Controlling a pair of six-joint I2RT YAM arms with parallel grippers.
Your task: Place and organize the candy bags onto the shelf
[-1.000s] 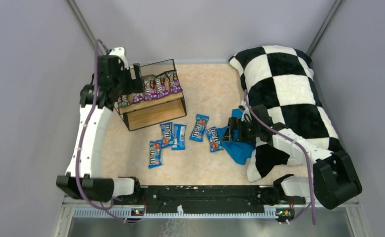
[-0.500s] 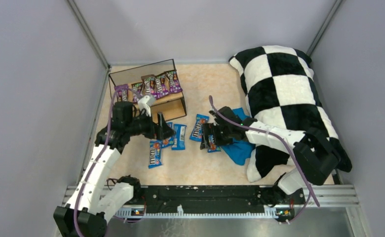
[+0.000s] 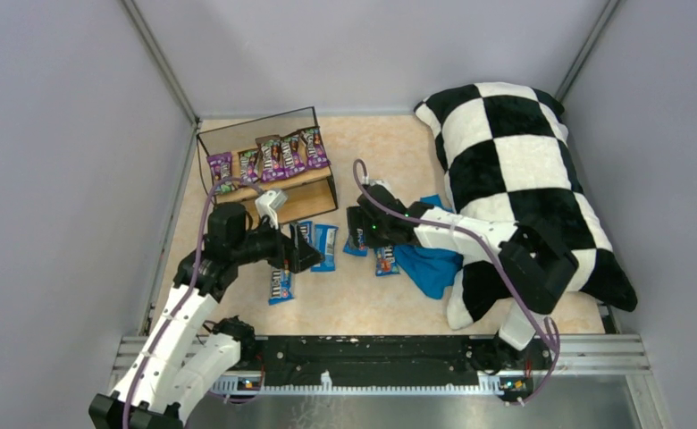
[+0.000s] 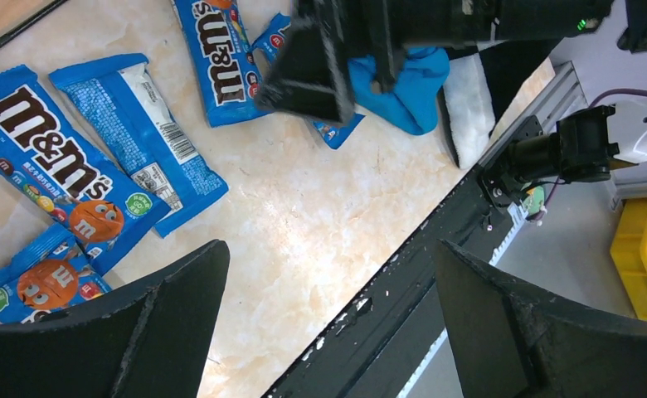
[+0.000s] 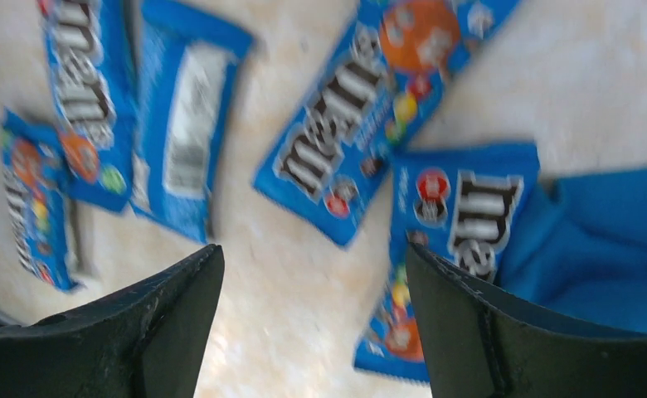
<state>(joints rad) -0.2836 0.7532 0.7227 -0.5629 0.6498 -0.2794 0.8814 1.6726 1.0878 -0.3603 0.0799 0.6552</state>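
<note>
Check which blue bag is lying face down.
The bag showing its white barcode panel, lying between two logo-up ones. The other blue bags all show the m&m's print.

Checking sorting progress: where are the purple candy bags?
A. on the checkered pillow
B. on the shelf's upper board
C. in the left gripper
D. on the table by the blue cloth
B: the purple candy bags sit in a row on the upper board of the shelf, while only blue candy bags lie on the table.
</note>
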